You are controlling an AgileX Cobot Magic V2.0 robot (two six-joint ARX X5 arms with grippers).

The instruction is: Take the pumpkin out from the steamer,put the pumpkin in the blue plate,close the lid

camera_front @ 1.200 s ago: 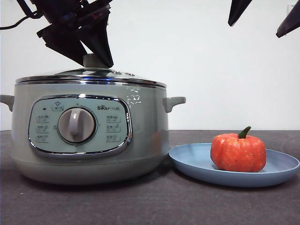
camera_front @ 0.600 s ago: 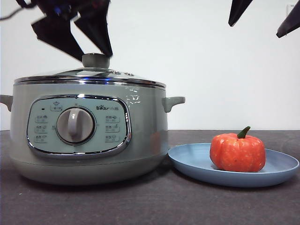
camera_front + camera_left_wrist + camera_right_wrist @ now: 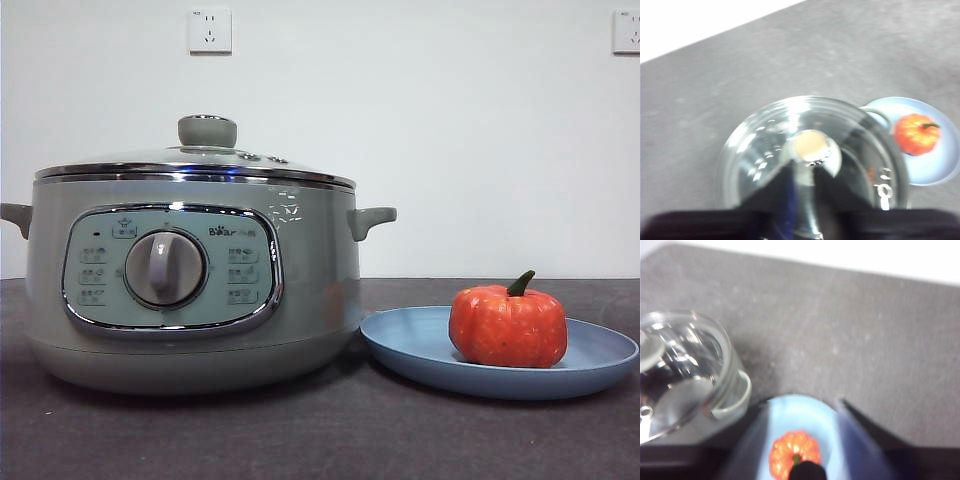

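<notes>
Sitting on the blue plate (image 3: 420, 345) is the pumpkin (image 3: 508, 326), with its green stem up. The plate lies on the dark table (image 3: 320, 435), just beside the steamer (image 3: 190, 285), nearer the table's front edge. The lid (image 3: 200, 158) is on top of the steamer and looks flat and snug all the way round, with its knob (image 3: 207, 130) free.

The left hand (image 3: 802, 182) hangs above the lid. Its two jaws are nearly shut with the knob showing beyond their tips, so it grips nothing. The right hand (image 3: 800, 440) hangs above the pumpkin, jaws about half open, gripping nothing too.

All three jobs look done: pumpkin out, pumpkin on the plate, lid shut. Nothing seems left to do but rest the arms.
</notes>
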